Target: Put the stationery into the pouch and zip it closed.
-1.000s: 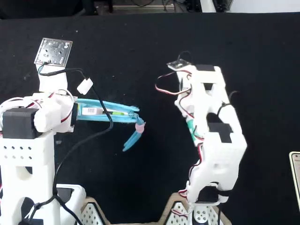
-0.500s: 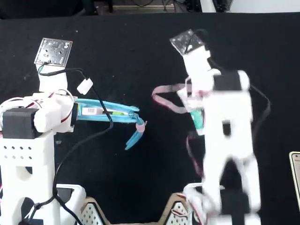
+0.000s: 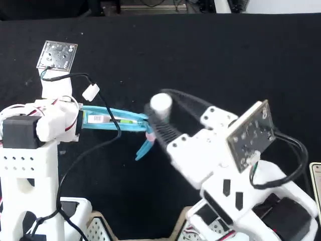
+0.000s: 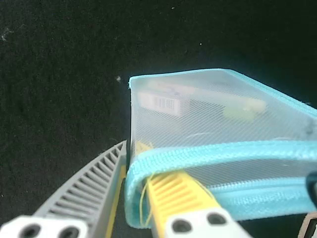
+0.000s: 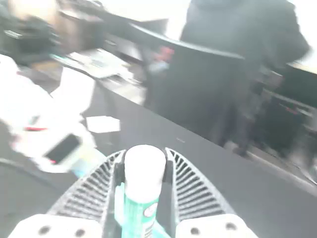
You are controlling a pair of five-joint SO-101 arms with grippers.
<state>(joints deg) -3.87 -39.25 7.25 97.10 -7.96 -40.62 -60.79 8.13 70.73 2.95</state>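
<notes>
ok so from where I'm standing: over on the left, the left arm stands at the edge of the black table (image 3: 225, 45). The left gripper (image 3: 80, 123) is pinched down on the short end of the pouch (image 3: 115, 120), a see-through light blue mesh one, held out flat and pointing toward the middle of the table. Up close in the left wrist view, the left gripper (image 4: 132, 158) has its grey finger on one side of the pouch (image 4: 213, 109) corner and the yellow finger on the other. The jaws are squeezed right down by the teal zip band (image 4: 228, 148). Through the mesh you can make out a white labelled thing (image 4: 161, 101) and a pale yellowish bit (image 4: 242, 111), both inside. Can't tell whether the zip is open or closed. At the pouch's far end a pink tab (image 3: 149, 134) with a blue strap (image 3: 143, 149) dangles down. Just beside that end is the glue stick (image 3: 161, 102), white cap leading, in the right gripper (image 3: 160, 116), whose arm is rooted at the lower right. In the right wrist view the right gripper (image 5: 143, 153) has its jaws only as wide apart as the glue stick (image 5: 143, 171), gripping it from both sides, green body below the cap. A pale card (image 3: 316, 188) sits cut off at the table's right edge
</notes>
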